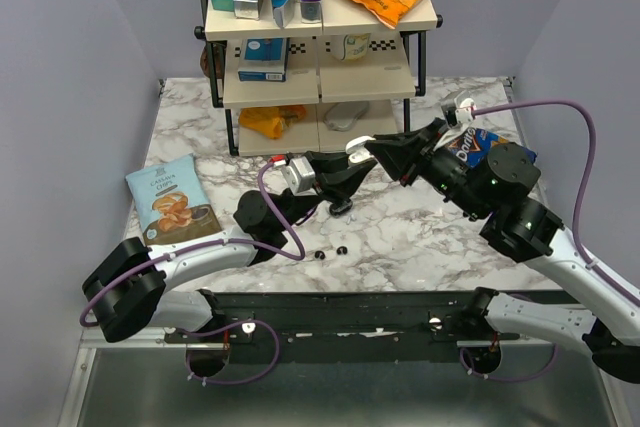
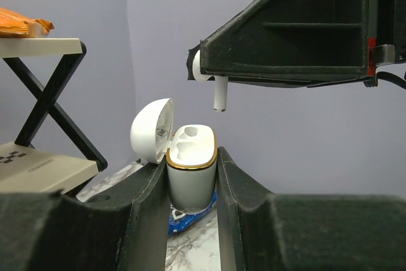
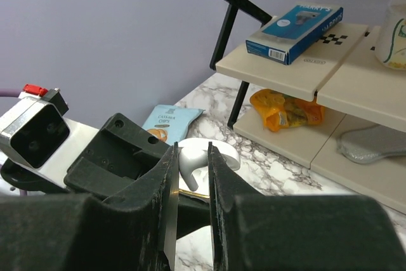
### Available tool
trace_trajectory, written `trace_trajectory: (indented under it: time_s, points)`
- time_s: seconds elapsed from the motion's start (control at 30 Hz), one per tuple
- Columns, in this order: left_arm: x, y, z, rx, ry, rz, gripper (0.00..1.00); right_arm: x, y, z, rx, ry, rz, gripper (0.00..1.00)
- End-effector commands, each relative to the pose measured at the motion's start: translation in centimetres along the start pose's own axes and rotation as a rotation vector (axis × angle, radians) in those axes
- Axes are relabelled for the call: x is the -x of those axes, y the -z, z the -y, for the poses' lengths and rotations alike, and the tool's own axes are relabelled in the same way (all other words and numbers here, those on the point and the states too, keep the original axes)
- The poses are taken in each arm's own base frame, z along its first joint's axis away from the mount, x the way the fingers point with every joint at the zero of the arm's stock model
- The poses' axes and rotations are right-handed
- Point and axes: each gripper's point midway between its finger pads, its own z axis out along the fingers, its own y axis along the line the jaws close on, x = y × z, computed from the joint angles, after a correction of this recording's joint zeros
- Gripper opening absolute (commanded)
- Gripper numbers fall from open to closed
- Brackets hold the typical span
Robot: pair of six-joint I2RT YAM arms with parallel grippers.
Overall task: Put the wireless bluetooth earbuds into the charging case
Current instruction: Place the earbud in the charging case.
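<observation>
Status: insertion not yet made.

Left gripper [image 2: 191,172] is clamped on the charging case [image 2: 190,188], one finger on each side. The case is upright and raised off the marble table [image 1: 420,237]. It is white with a gold rim, not black. The lid [image 2: 152,131] is hinged back to the left. Both wells [image 2: 189,139] appear bare in the left wrist view, so no bud is seated.

Right gripper [image 3: 191,179] pinches one white earbud [image 2: 219,96] between its fingers. The stem points down and hangs just above the case mouth and slightly to the right, with a clear gap and no contact.

Done so far, by my reading: case opened and presented, first bud picked up and brought over.

Left to do: line the stem up with a well, lower, release — then the second bud. I cannot find a second white bud in any view. Two small dark objects [image 1: 320,254] lie on the table near the arm bases — too small to identify.
</observation>
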Motion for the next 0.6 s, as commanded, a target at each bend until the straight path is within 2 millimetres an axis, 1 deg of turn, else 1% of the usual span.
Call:
trace_trajectory:
  time_s: [0.0, 0.2, 0.27, 0.37, 0.4, 0.47, 0.57]
  points:
    - [2.4, -0.6, 0.6, -0.039, -0.016, 0.066, 0.0, 0.7, -0.4, 0.1, -0.019, 0.021, 0.042, 0.01]
    - [2.5, -0.5, 0.5, -0.029, 0.007, 0.064, 0.0, 0.4, -0.5, 0.8, -0.059, 0.033, 0.063, 0.01]
    - [2.5, -0.4, 0.5, -0.026, 0.01, 0.063, 0.0, 0.0, -0.6, 1.2, -0.073, 0.038, 0.057, 0.01]
    - [2.6, -0.4, 0.4, -0.016, 0.02, 0.064, 0.0, -0.7, -0.7, 1.3, -0.081, 0.046, 0.043, 0.01]
    - [2.6, -0.4, 0.3, -0.013, 0.021, 0.064, 0.0, -0.4, -0.8, 1.3, -0.078, 0.043, 0.063, 0.01]
    - [2.6, -0.4, 0.3, -0.012, 0.021, 0.063, 0.0, -0.9, -0.9, 1.3, -0.078, 0.042, 0.056, 0.01]
    - [2.7, -0.5, 0.3, -0.014, 0.023, 0.064, 0.0, -0.9, -0.8, 1.4, -0.085, 0.039, 0.062, 0.01]
